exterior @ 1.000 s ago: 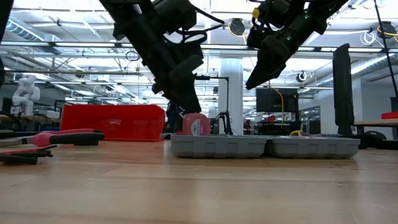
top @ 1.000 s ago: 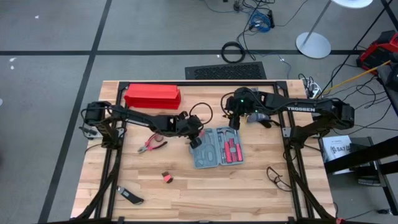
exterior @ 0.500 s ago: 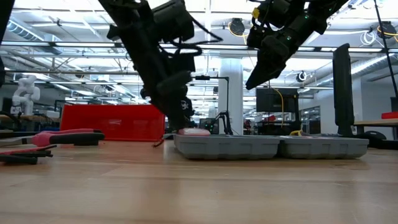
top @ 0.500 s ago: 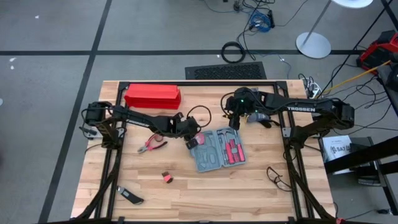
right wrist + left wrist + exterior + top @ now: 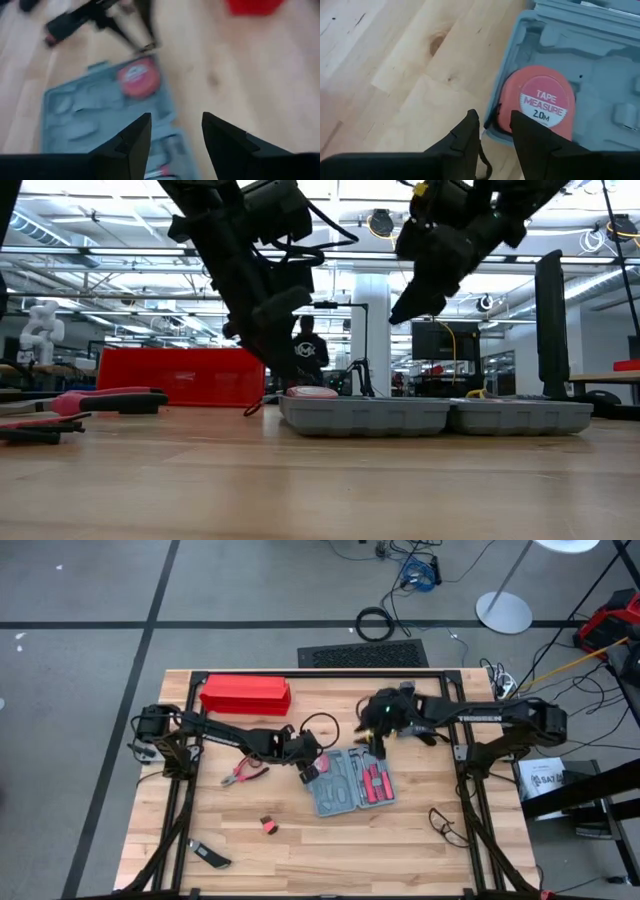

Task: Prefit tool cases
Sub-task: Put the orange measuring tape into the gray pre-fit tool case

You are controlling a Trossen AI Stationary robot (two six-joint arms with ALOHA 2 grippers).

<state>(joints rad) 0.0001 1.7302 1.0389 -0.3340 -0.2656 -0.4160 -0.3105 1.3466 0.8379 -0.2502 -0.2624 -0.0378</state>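
Tape measure now seated in the open case, left hand backing off.

We see the left hand (image 5: 492, 131) just off the case's left edge, fingers parted with nothing between them; a second ago it was over the tool case (image 5: 350, 781) with the red tape measure (image 5: 537, 102) standing on edge, and now the tape lies flat in its corner recess, so we judge that piece prefitted. The case has slid slightly toward the right edge of the surface (image 5: 400, 850). It lies open near the surface's middle: the left half holds the tape and otherwise bare grey recesses, the right half holds red-handled tools (image 5: 374, 781). The right hand (image 5: 172, 131) hovers spread above the case's far side, empty, and has shifted a little.
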